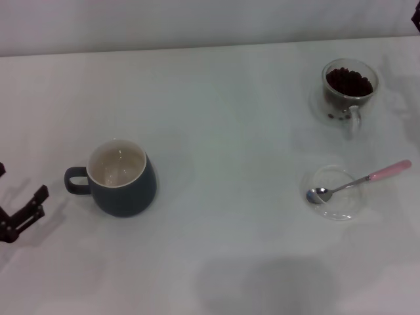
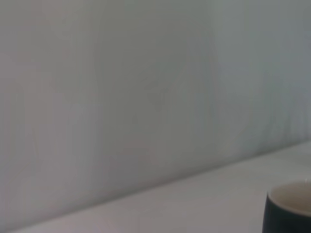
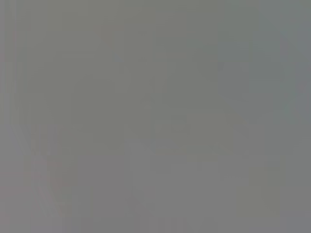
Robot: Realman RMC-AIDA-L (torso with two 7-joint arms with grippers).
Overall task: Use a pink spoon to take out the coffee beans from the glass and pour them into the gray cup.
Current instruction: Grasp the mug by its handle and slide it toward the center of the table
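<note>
We see the spoon (image 1: 359, 182) near the desk's (image 1: 230, 118) right edge, its bowl resting in a clear saucer (image 1: 336, 192), handle pointing right. The glass (image 1: 349, 88) of beans (image 1: 349, 81) stands at the far right corner. The cup (image 1: 120, 178) sits left of centre. Our left gripper (image 1: 20, 213) moves at the left edge, jaws apart and empty, well apart from the spoon. The right jaws are out of view.

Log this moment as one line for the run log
stage: approaching gray cup | left gripper: open, beside gray cup | right gripper: out of view | pink spoon: on saucer | coffee beans: in glass
</note>
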